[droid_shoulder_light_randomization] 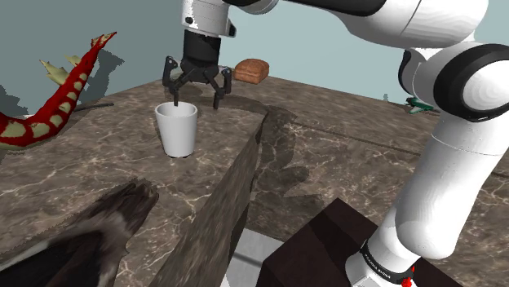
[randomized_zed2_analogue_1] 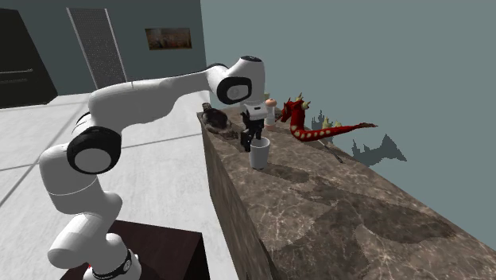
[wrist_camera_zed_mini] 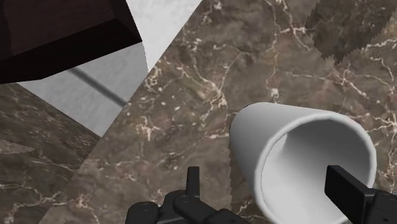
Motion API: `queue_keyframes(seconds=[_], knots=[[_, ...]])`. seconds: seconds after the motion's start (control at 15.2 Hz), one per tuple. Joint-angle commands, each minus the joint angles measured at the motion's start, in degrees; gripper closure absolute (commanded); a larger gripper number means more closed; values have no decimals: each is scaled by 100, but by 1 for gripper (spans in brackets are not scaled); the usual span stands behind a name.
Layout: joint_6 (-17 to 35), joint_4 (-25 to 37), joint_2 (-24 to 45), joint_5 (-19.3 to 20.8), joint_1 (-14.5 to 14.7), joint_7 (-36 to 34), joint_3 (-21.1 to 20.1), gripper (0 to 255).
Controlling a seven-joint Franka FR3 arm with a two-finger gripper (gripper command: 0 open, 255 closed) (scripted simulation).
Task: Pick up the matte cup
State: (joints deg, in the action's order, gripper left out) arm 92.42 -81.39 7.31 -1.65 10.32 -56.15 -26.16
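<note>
cup: white cup [droid_shoulder_light_randomization: 178, 130] stood upright on the marble counter [droid_shoulder_light_randomization: 90, 175], near its edge facing the stand | gripper: black gripper [droid_shoulder_light_randomization: 196, 104] hung just above the rim, spread wide, one finger over the mouth, one outside the wall, holding nothing | other: red dragon figure [droid_shoulder_light_randomization: 57, 110] by the wall-side edge

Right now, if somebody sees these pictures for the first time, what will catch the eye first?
The white cup stands upright near the edge of the brown marbled counter, and the open black gripper hangs at its rim. At the shoulder view's left, a red dragon figure with pale spikes rests on the same counter.
</note>
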Motion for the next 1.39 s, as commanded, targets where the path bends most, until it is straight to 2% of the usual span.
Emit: queue_keyframes(seconds=[0.0, 0.33, 0.53, 0.59, 1.19, 1.32], knots=[[90, -28, 59, 25, 23, -51, -9, 0], [512, -557, -56, -32, -14, 9, 6, 0], [560, -615, -66, -37, -17, 15, 8, 0], [564, -622, -70, -39, -16, 12, 6, 255], [559, -614, -66, -37, -17, 15, 8, 255], [394, -413, -28, -18, -5, -7, 2, 255]])
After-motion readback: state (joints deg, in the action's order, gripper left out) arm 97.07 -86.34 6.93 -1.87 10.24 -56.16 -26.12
